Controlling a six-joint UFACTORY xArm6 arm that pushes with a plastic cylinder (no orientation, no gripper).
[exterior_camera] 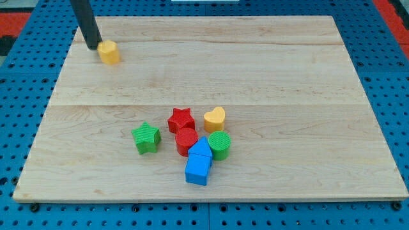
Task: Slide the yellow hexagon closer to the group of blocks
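Note:
The yellow hexagon sits near the board's top left corner. My tip rests just to the left of it, close to touching. The group lies low in the middle of the board: a green star, a red star, a yellow heart, a red cylinder, a green cylinder and two blue blocks stacked one behind the other at the group's bottom. The hexagon is far up and left of the group.
The wooden board lies on a blue pegboard surface. Its left edge runs close to the hexagon and the tip.

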